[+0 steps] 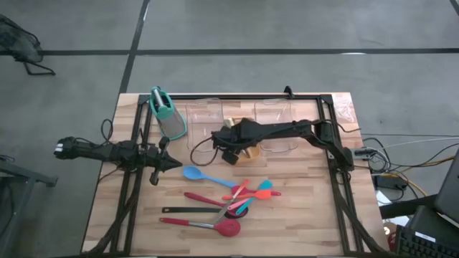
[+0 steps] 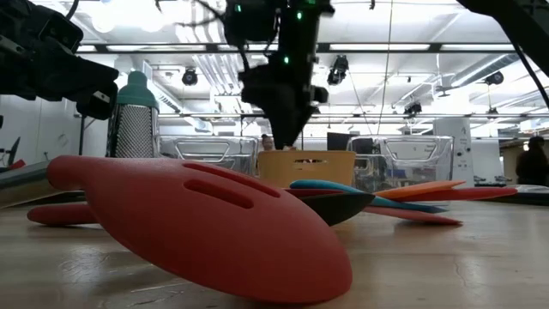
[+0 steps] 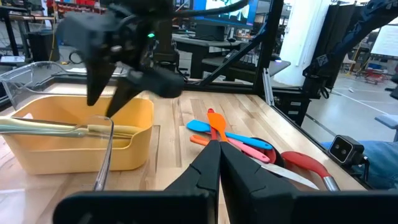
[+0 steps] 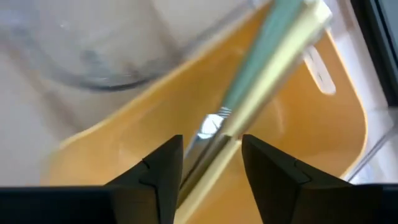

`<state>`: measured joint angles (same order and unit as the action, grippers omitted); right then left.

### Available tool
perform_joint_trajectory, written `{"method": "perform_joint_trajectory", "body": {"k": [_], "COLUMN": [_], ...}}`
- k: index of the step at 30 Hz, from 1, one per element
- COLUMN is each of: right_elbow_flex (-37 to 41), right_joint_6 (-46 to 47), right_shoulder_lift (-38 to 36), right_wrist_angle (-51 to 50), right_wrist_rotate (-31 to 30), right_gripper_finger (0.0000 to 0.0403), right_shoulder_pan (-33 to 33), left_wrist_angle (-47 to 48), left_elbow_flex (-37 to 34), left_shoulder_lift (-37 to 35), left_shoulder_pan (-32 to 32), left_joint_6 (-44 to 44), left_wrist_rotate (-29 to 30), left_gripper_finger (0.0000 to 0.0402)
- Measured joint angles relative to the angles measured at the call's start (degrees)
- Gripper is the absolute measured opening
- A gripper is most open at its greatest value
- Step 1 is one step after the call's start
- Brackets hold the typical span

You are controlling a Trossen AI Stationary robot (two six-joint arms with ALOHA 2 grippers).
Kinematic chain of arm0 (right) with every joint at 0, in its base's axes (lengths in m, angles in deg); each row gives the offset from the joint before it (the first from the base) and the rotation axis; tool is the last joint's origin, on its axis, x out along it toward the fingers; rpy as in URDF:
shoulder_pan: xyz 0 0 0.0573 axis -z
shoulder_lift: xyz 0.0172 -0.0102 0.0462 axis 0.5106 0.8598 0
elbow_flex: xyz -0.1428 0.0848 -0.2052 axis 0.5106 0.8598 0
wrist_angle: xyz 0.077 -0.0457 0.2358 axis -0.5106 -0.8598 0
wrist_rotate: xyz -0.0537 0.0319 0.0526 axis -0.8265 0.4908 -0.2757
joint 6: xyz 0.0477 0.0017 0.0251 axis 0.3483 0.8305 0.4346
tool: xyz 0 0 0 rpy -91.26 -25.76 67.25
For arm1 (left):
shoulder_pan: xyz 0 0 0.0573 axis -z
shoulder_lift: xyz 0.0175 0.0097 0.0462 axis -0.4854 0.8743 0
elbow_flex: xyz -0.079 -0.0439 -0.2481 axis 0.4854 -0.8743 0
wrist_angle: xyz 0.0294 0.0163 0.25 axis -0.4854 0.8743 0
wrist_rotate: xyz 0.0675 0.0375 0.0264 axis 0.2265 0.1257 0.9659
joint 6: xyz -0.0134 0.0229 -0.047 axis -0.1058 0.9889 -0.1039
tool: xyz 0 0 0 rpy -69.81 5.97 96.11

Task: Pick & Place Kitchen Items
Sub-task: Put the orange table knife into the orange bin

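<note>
The right gripper (image 1: 231,154) hangs over the orange tray (image 1: 249,151) near the worktop's (image 1: 301,215) far edge, jaws spread. The left gripper (image 1: 174,163) waits near the left edge, jaws pressed together. Most utensils (image 1: 229,201) lie mid-worktop, a pale one (image 4: 273,59) in the tray.

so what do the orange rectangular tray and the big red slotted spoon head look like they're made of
Orange rectangular tray: likely moulded plastic, smooth and slightly glossy, with thin rounded walls. Big red slotted spoon head: probably silicone or soft plastic; matte, uniform colour, rounded edges around its slots.
</note>
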<state>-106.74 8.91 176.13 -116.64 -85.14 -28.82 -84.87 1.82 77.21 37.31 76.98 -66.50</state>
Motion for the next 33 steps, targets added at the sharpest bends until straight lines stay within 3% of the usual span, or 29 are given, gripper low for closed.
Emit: {"method": "perform_joint_trajectory", "body": {"k": [10,14,20,33], "right_elbow_flex": [-1.2,-0.7,0.1,6.0], "right_joint_6": [-24.1,-30.3,-31.5,-31.2], "right_shoulder_lift": [-0.1,-0.1,-0.1,-0.1], "right_wrist_angle": [-0.9,-0.6,5.1,13.0], "right_wrist_rotate": [0.3,4.2,15.7,16.5], "right_gripper_finger": [0.0185,0.0177,0.0159,0.0129], "right_shoulder_pan": [-9.7,-13.3,-16.6,-19.8], "left_wrist_angle": [0.0,0.0,0.0,0.0], "left_elbow_flex": [0.0,0.0,0.0,0.0], "left_shoulder_lift": [0.0,0.0,0.0,0.0], "left_shoulder_pan": [0.0,0.0,0.0,0.0], "left_joint_6": [0.0,0.0,0.0,0.0], "left_wrist_rotate": [0.0,0.0,0.0,0.0], "left_gripper_finger": [0.0012,0.0012,0.0012,0.0012]}}
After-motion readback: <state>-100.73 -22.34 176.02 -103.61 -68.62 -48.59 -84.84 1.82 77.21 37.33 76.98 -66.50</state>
